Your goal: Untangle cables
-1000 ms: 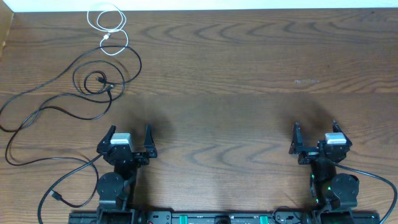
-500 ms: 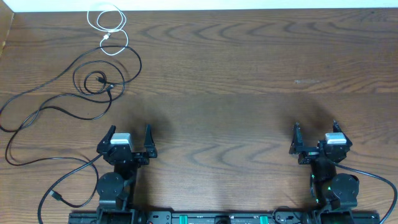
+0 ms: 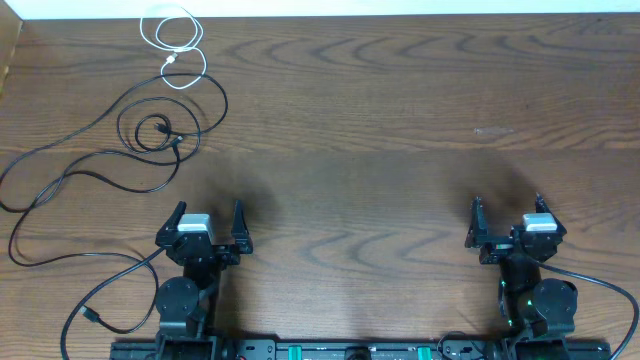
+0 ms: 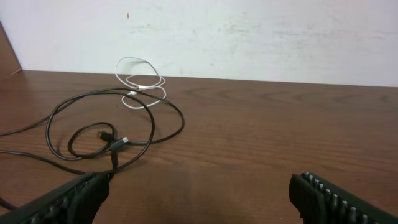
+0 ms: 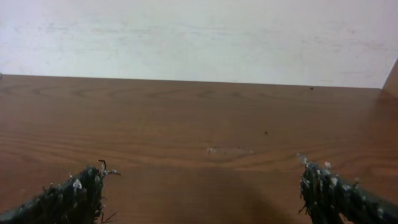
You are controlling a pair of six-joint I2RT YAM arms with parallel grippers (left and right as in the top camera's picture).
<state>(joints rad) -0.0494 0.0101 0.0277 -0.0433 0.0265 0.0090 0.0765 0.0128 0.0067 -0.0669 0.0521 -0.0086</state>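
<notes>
Two arms are parked at the near edge of the desk point(image 3: 380, 120), one on each side. Left gripper point(image 3: 208, 208): jaws released and spread wide, gripping nothing. Right gripper point(image 3: 507, 202): same, jaws released.

The cables are mostly on the left part of the desk, with one passing close to the left gripper.
- Black cables point(image 3: 165, 130): thin, round and limp, lying in loose overlapping loops. A small tight loop in the middle has a plug end inside it. Long runs sweep out toward the left edge.
- White cable point(image 3: 172, 60): shorter, coiled in a couple of small loops near the far edge. Its near loop crosses the top of the big black loop.
- Black cord point(image 3: 92, 316): curves past the left arm's base and ends in a small plug. Can't tell if it belongs to the tangle.

The desk is dark brown wood with a wavy grain and a matte finish. There's a faint pale scuff point(image 3: 492, 130) on the right half. The wall point(image 4: 249, 31) behind is white and smudged.

View differences:
- Overhead is the only view that shows the whole tangle, including the runs at the left edge.
- Left wrist sees the tangle at a low angle, with the white coil lifting slightly off the desk. Its dark ribbed fingers point(image 4: 68, 199) sit in the bottom corners.
- Right wrist shows desk, wall and the scuff. Its fingers point(image 5: 68, 193) look frayed and pale-specked.
</notes>
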